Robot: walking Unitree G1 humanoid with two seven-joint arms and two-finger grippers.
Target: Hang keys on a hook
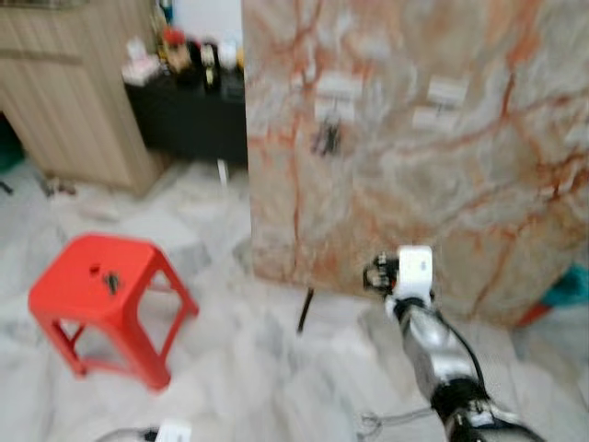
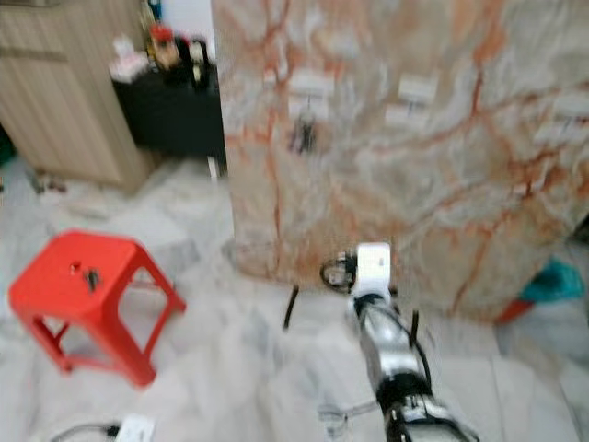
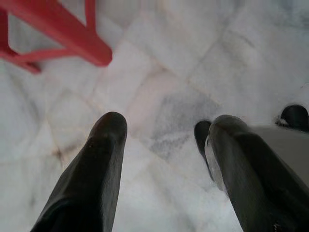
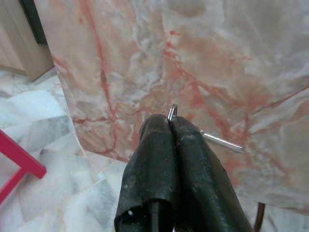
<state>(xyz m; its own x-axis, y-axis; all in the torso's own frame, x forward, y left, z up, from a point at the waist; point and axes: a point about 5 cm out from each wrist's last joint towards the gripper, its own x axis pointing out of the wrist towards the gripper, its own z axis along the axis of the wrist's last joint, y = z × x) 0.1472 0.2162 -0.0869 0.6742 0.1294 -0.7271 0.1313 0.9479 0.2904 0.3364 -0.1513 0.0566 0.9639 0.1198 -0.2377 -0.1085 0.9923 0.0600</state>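
You are mid-carry: your right gripper (image 4: pixel 170 121) is clenched on a small silver metal key (image 4: pixel 219 141), raised before the pink-veined marble wall (image 1: pixel 442 184). Next, lift it toward the white wall hooks (image 1: pixel 339 87). Your left gripper (image 3: pixel 161 140) hangs released, low beside the red plastic stool (image 1: pixel 101 295).

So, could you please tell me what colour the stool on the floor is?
The stool is bright red, clearest in the left eye view.

red stool (image 1: pixel 110 295) on white-grey marble floor (image 1: pixel 258 368) — pink wall (image 1: pixel 442 166) veined orange, black fingers (image 4: pixel 159 159).
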